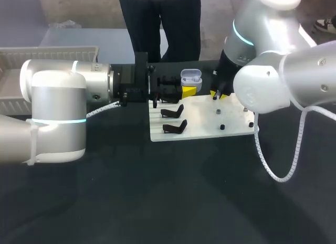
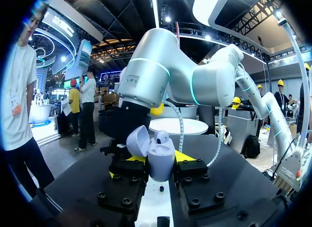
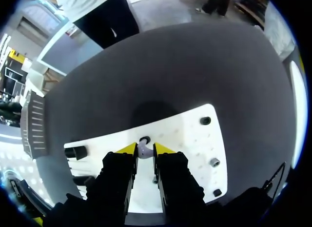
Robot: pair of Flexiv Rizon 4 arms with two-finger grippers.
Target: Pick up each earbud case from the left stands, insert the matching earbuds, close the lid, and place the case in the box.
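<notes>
The left gripper (image 2: 159,159) clamps the open case (image 1: 190,76) upright near the board's (image 3: 185,134) far edge; the right gripper (image 3: 144,149) pinches an earbud (image 3: 143,151) at the board; best to lift it straight, then seat it squarely in the case.

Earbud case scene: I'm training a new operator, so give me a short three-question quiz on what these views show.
1. True or false: the case held by the left gripper has its lid shut.
2. Pick one: what sits between the fingers of the right gripper? A) an earbud B) a black stand C) nothing
3. Fill in: the black stands sit on a white ____.

Key: 1 false, the lid is open. 2 A. 3 board.
</notes>
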